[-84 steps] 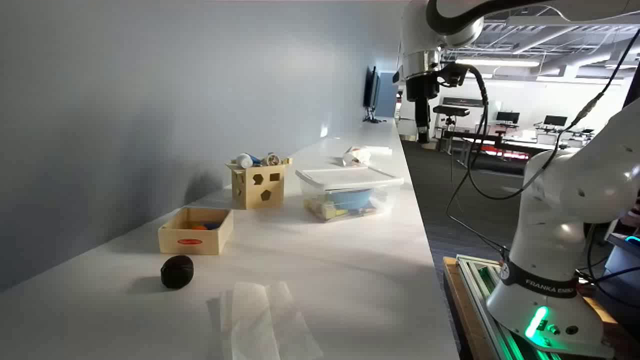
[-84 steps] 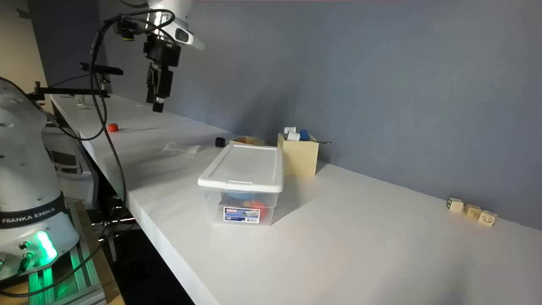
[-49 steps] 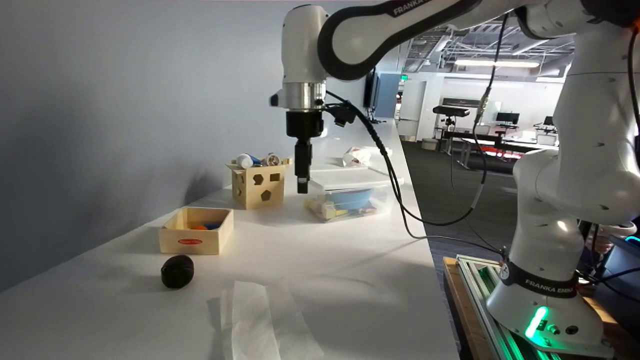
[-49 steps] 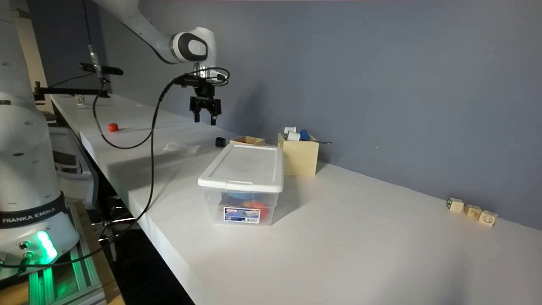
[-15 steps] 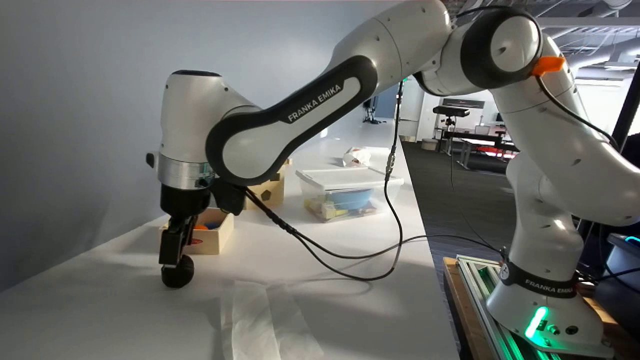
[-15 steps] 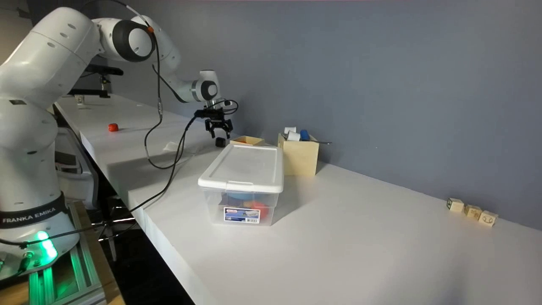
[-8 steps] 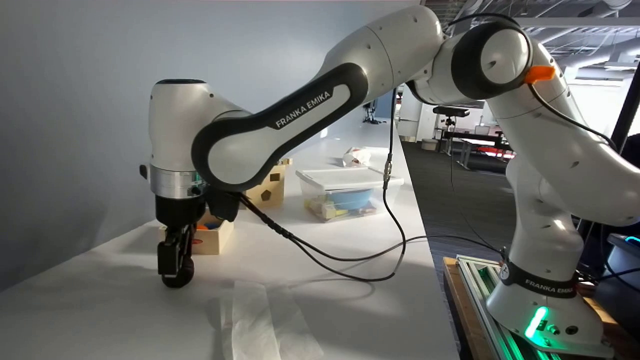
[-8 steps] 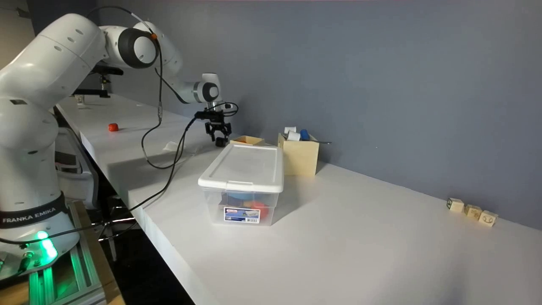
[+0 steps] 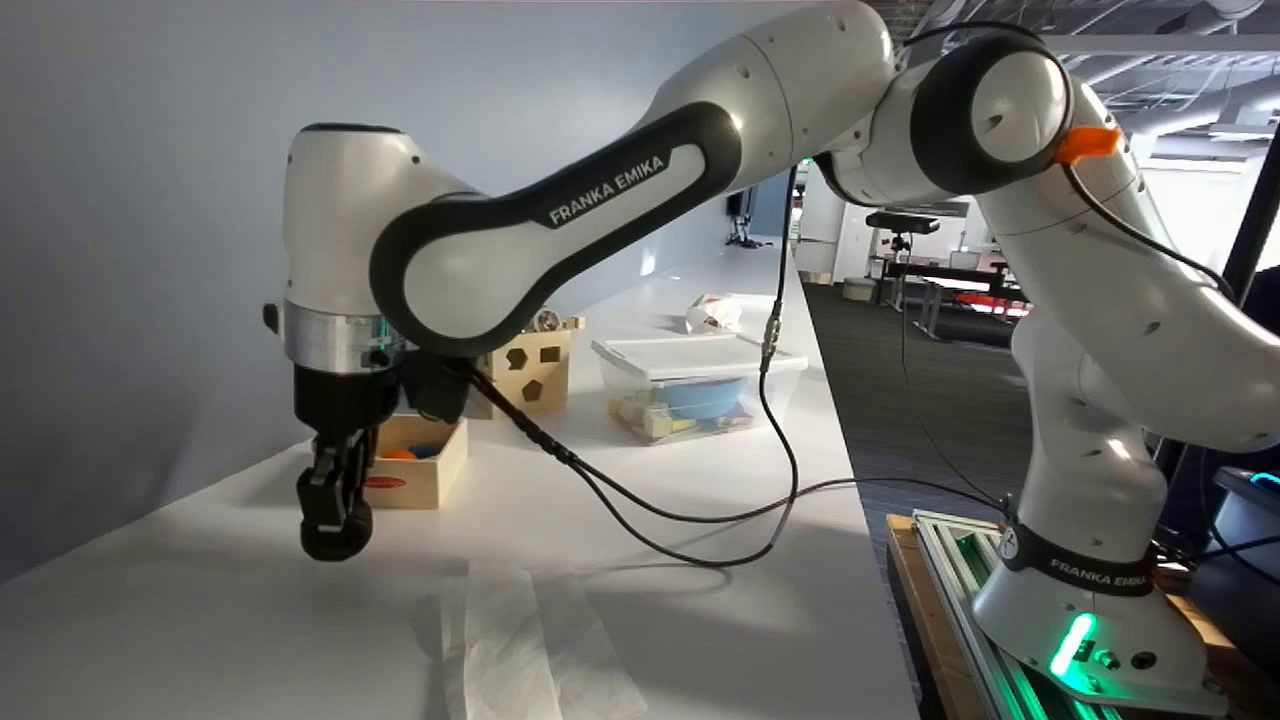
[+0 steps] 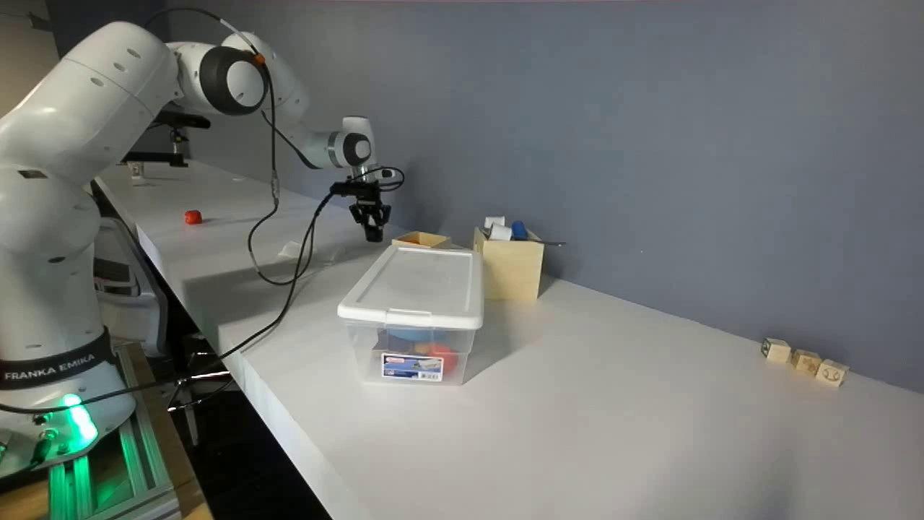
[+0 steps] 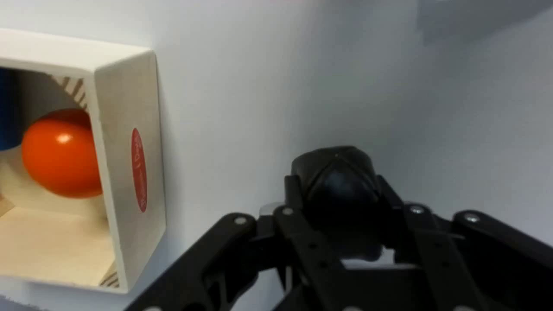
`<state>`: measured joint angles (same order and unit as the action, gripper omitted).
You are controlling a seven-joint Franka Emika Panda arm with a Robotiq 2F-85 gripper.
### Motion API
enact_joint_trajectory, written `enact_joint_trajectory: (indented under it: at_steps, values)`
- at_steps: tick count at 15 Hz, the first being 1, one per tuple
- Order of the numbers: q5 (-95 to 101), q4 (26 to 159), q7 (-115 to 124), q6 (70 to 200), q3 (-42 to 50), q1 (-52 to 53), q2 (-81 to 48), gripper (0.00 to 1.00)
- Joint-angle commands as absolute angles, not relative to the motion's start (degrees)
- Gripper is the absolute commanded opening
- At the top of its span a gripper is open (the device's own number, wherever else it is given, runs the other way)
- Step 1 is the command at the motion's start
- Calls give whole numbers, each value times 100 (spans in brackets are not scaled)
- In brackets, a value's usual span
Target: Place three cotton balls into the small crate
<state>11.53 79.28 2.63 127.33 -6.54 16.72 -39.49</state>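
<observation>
In the wrist view a black, seamed cotton ball [image 11: 339, 168] is pinched between the two fingers of my gripper [image 11: 339, 188], which is shut on it. An exterior view shows the same ball [image 9: 338, 542] a little above the table, partly covered by the fingers. Beside it stands the small crate [image 9: 425, 487], low, light tan and topless, with a red patch. Within the crate [image 11: 127, 103], at the left of the wrist view, lie an orange ball [image 11: 60, 155] and a dark blue thing [image 11: 8, 108], cut off by the frame edge.
Beyond the crate are a light-wood cube with holes [image 9: 535, 380], bottles on top, and a lidded clear tub [image 9: 690, 395]. A white sheet [image 9: 540, 640] lies nearby. A red object [image 10: 193, 217] and three wooden blocks [image 10: 806, 361] sit farther off. A wall [image 10: 650, 180] runs behind the table.
The arm came down over the black ball, and the fingers closed on it. Since half a second ago, gripper and ball have risen slightly off the table. The crate has stayed put.
</observation>
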Motion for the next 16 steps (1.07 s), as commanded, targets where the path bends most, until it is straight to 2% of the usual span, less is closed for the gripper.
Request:
enact_joint_trajectory:
  at_steps: [1,7,16]
  values:
    - [1263,8329,372,12604,-502,1706,-3108,15]
    - [1756,8615,1236,12800,162,1532,-2474,15]
    - [1659,8797,1112,13214,256,1112,-2980,15]
